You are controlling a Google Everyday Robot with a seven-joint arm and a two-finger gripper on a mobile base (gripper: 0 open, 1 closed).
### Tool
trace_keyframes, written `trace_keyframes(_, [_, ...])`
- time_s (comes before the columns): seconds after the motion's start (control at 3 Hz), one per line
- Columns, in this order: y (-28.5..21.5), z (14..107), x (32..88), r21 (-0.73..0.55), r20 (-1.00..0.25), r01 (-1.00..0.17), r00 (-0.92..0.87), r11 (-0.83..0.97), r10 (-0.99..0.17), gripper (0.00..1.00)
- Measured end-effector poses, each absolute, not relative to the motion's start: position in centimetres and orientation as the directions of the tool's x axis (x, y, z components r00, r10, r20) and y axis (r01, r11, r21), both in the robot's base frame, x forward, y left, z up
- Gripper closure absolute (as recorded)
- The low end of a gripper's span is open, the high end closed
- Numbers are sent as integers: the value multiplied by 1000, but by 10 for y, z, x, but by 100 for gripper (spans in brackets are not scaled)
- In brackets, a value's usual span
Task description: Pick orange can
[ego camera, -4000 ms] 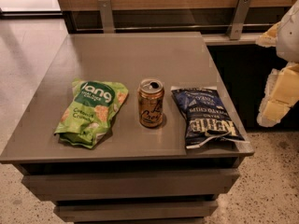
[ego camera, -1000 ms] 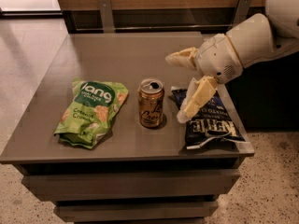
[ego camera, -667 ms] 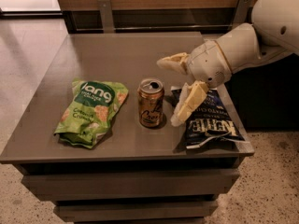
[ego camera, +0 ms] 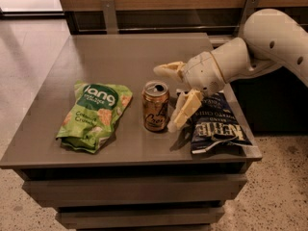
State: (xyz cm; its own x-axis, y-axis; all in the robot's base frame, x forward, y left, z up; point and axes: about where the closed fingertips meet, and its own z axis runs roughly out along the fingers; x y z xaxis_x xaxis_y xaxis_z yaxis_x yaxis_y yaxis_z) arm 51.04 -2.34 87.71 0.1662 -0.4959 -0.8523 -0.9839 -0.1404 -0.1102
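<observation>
The orange can (ego camera: 155,106) stands upright near the front middle of the grey table (ego camera: 120,57), its silver top with pull tab facing up. My gripper (ego camera: 166,97) reaches in from the right and is open. One cream finger (ego camera: 168,69) sits just behind and above the can's right side. The other finger (ego camera: 184,110) points down just to the right of the can, over the edge of the blue bag. The can sits beside the opening, slightly left of it, and is not held.
A green snack bag (ego camera: 94,114) lies left of the can. A dark blue chip bag (ego camera: 216,124) lies right of it, partly under my arm. The table's front edge is close below the can. A wooden bench stands behind the table.
My gripper has moved left and lower, from over the blue bag to right next to the can. The can and both bags have not moved.
</observation>
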Motion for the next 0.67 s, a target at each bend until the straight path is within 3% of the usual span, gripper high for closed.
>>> trace_keyframes(0.33, [-18, 873, 514, -110, -870, -981, 172, -158, -462, 0])
trace_keyframes(0.67, [-14, 870, 514, -106, -883, -979, 173, -173, -436, 12])
